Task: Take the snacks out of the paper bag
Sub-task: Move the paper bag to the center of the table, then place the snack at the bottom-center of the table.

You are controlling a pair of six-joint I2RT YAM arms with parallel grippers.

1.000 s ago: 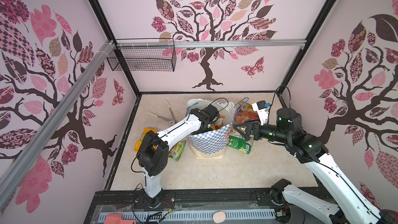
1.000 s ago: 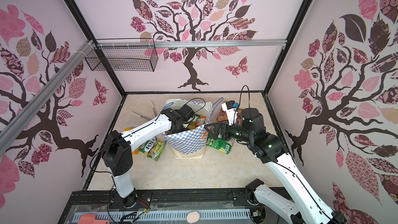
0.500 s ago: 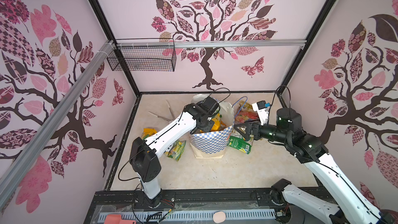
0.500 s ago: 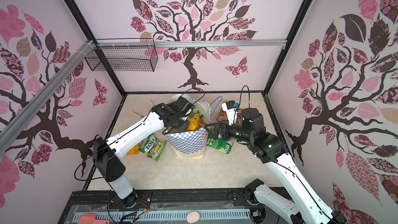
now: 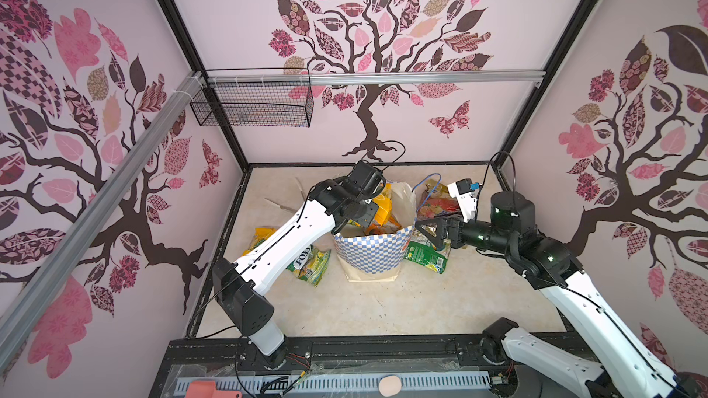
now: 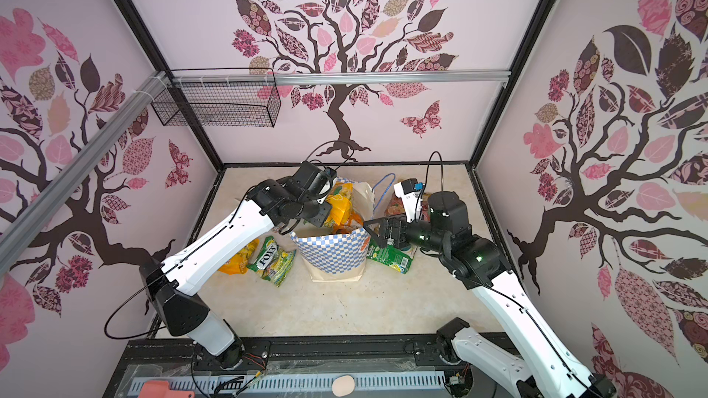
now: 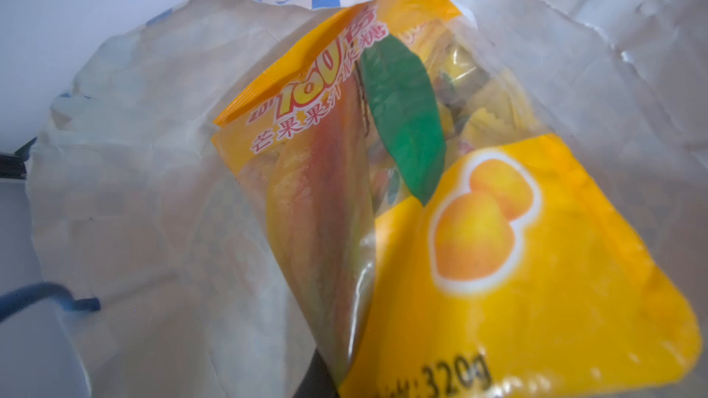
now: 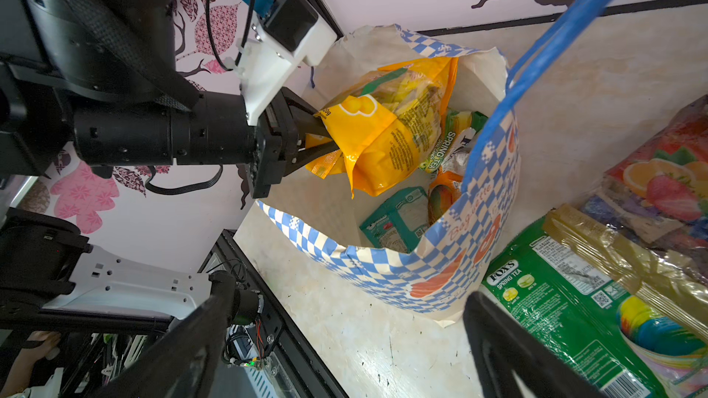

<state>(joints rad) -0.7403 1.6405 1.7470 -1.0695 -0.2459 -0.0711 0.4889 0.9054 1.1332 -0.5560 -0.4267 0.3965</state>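
Pinching yellow packet (image 8: 383, 139) between left fingers (image 8: 306, 122)

We list this as a robot test booth in a lab: black frame posts (image 5: 184, 44), aluminium rails (image 5: 421, 77) and walls (image 5: 498, 116) papered with pink-and-brown tree decals enclose a beige tabletop (image 5: 364, 308). A black wire basket (image 5: 253, 103) hangs far left; both arm bases (image 5: 268, 338) stand on a bar (image 5: 383, 348) at the near edge.

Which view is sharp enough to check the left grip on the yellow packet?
Right wrist view: sharp, left gripper plainly shut on the yellow packet at its corner. Left wrist view: packet close and soft, sheen on the film, grip point hidden. Both top views: wide-angle bowing, grip small.
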